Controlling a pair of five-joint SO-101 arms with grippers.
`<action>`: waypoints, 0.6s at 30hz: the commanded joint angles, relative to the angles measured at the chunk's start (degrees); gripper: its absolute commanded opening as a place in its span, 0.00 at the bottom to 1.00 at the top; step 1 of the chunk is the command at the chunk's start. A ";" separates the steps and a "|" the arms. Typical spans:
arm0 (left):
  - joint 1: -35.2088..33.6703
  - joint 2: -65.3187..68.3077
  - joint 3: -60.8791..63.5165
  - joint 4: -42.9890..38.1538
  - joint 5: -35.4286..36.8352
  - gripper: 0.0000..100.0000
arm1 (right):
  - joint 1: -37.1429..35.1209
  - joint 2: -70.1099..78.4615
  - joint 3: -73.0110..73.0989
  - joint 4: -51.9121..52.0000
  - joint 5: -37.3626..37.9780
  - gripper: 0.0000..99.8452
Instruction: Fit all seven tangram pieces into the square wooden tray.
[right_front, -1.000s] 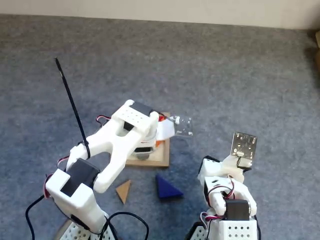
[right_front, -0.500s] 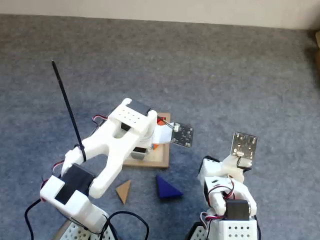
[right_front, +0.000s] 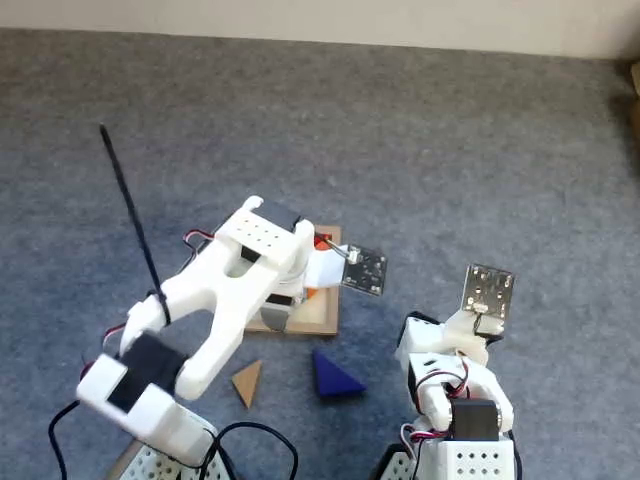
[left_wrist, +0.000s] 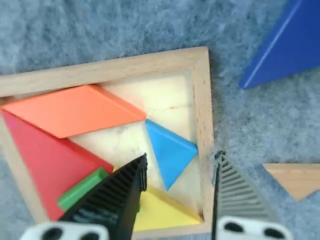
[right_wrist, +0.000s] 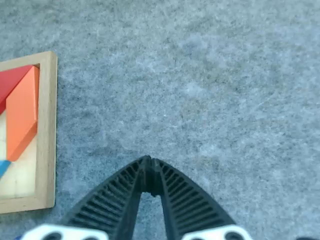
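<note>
My left jaws spread above tray (left_wrist: 202, 125); right jaws pressed together.
Blue triangle (right_front: 335, 377), tray's five o'clock, looks light, stiff: I'd pinch its edges.

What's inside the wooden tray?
Inside the tray are five pieces: an orange parallelogram, a red triangle, a light blue triangle, a yellow piece and a green piece. The left gripper covers part of the green and yellow ones.
</note>
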 joint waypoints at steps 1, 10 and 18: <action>-0.48 -7.43 -1.54 1.58 2.37 0.22 | 0.66 -1.01 6.99 -1.19 0.79 0.01; -6.81 -14.11 -1.36 1.14 14.59 0.22 | 0.66 -1.01 6.99 -1.19 0.79 0.01; -6.64 -14.20 4.53 -1.05 36.92 0.07 | 0.66 -1.01 6.90 -1.10 0.79 0.01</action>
